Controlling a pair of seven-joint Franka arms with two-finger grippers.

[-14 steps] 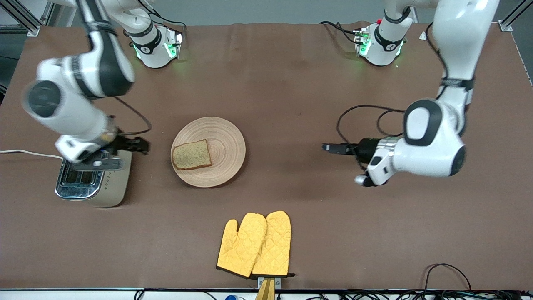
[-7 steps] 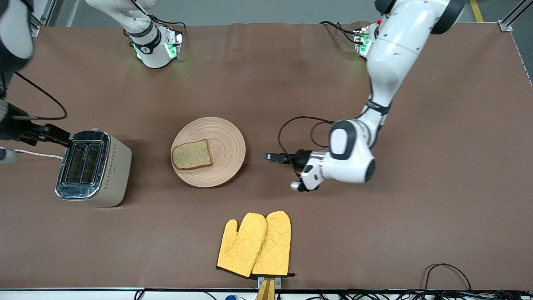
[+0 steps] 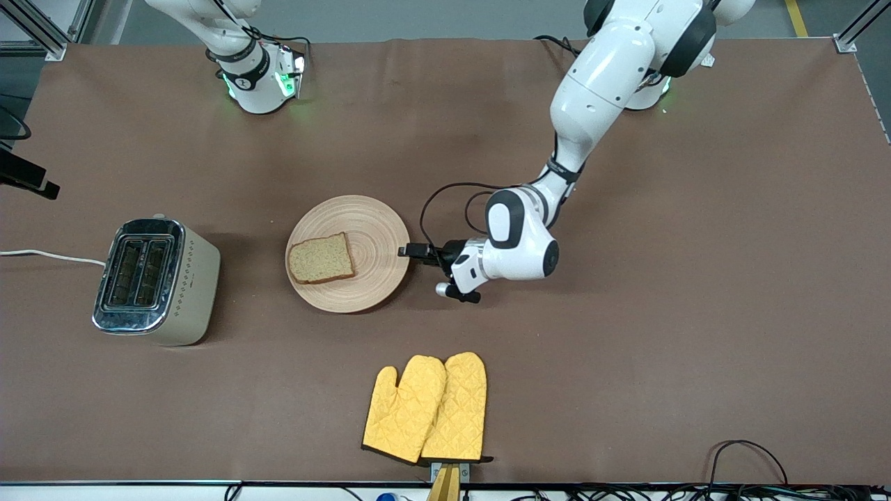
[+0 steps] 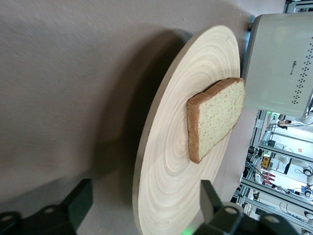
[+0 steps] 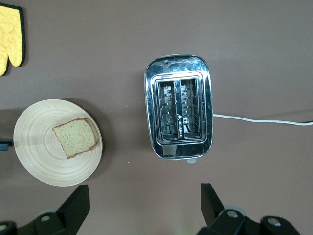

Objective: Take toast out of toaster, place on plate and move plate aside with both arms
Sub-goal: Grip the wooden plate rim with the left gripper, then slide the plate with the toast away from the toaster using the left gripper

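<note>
The toast [image 3: 321,258] lies flat on the round wooden plate [image 3: 376,236] in the middle of the table. My left gripper [image 3: 412,252] is low at the plate's rim, on the side toward the left arm's end. In the left wrist view the left gripper [image 4: 145,205] is open, with the plate's rim [image 4: 146,161] between the jaws and not touched, and the toast [image 4: 215,117] farther in. My right gripper [image 5: 144,205] is open and empty, high over the table near the toaster [image 5: 179,107]. Only a black part of it [image 3: 28,182] shows at the front view's edge.
A steel two-slot toaster [image 3: 150,278] with empty slots stands toward the right arm's end, its white cable [image 3: 49,256] running off the table. Two yellow oven mitts [image 3: 428,407] lie nearer the front camera than the plate.
My left arm has swept in from its end of the table to the plate's rim. My right gripper has risen away from the toaster toward the table's edge.
</note>
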